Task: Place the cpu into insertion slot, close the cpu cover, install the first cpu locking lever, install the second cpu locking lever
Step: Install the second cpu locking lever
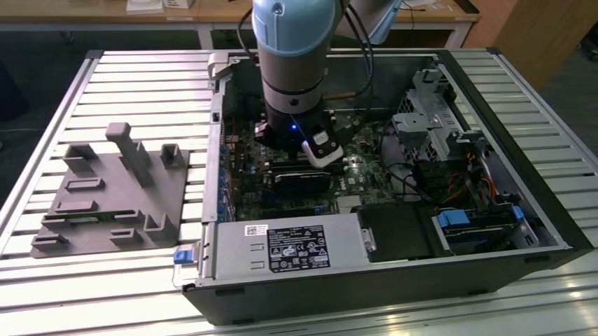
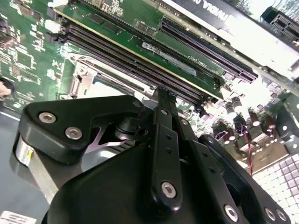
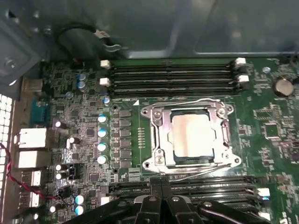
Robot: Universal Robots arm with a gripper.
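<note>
Exterior view: arm (image 1: 291, 63) plunges upright into the open computer case (image 1: 523, 210), wrist low over the motherboard.

First wrist view: cpu (image 3: 193, 135) seated in insertion slot (image 3: 161, 140), cpu cover (image 3: 190, 107) down around it. Gripper (image 3: 160, 198) pressed together, empty, near the slot's edge.

Risk: a low sweep could snag the memory slots (image 3: 173, 74).

A robotics lab or workshop: an opened computer case (image 1: 393, 231) lies on a slatted metal worktop (image 1: 140, 91) beside a grey fixture block (image 1: 112, 196), with wooden desks (image 1: 122, 17) behind.
</note>
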